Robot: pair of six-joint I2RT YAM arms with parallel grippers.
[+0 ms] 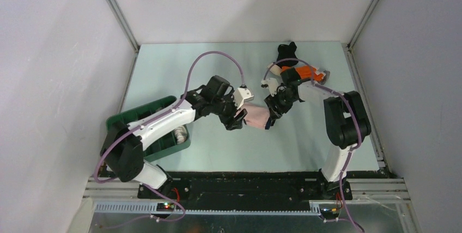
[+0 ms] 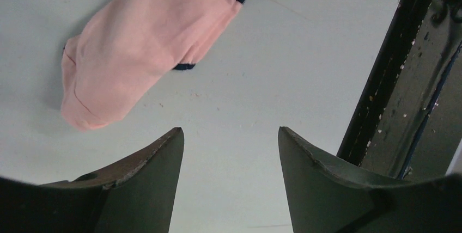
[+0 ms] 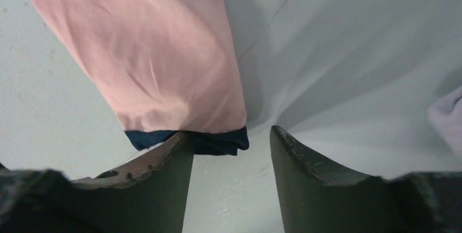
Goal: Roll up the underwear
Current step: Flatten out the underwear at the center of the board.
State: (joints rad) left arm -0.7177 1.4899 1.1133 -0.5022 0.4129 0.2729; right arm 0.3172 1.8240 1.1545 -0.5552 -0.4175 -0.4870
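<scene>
A pale pink underwear [image 1: 256,116] with a dark navy band lies folded flat on the table between my two grippers. In the left wrist view it [image 2: 141,42] lies ahead and to the left of my open, empty left gripper [image 2: 231,130]. In the right wrist view it [image 3: 147,53] lies just ahead, with its navy band [image 3: 218,141] at the tip of the left finger [image 3: 163,167]. My right gripper [image 3: 231,132] is open and empty. In the top view the left gripper [image 1: 237,121] is at the cloth's left end and the right gripper [image 1: 271,116] at its right end.
A small heap of orange, black and white underwear [image 1: 297,69] lies at the back right of the table. A green plastic tray [image 1: 143,112] with a white rolled garment [image 1: 179,135] in it stands at the left under the left arm. Grey walls enclose the table.
</scene>
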